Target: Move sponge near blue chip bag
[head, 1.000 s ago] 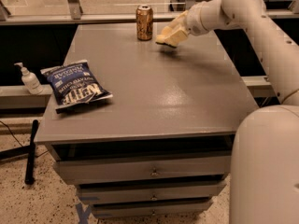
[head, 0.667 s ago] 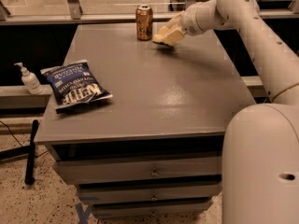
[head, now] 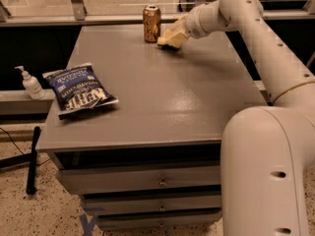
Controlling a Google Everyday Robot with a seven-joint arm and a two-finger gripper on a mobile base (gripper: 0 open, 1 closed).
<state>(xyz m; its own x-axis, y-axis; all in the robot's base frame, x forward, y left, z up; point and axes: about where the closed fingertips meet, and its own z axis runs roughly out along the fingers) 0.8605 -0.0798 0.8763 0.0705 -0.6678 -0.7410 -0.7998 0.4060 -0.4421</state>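
Observation:
The blue chip bag point(head: 81, 90) lies flat on the left side of the grey table point(head: 162, 97), with white "Kettle" lettering. My gripper point(head: 172, 36) reaches down to the table top at the far back, just right of a can. A pale yellow mass, which seems to be the sponge point(head: 168, 42), sits right at the gripper's tip on the table. I cannot separate the sponge clearly from the gripper. The sponge is far from the bag, across the table.
A brown drink can point(head: 151, 23) stands upright at the table's back edge, just left of the gripper. A white pump bottle point(head: 31, 83) stands on a ledge left of the table. Drawers point(head: 160, 181) sit below the table top. My arm point(head: 266, 43) spans the right side.
The gripper has shifted a little to the left, closer to the can, staying low over the table. The chip bag and the can have not moved.

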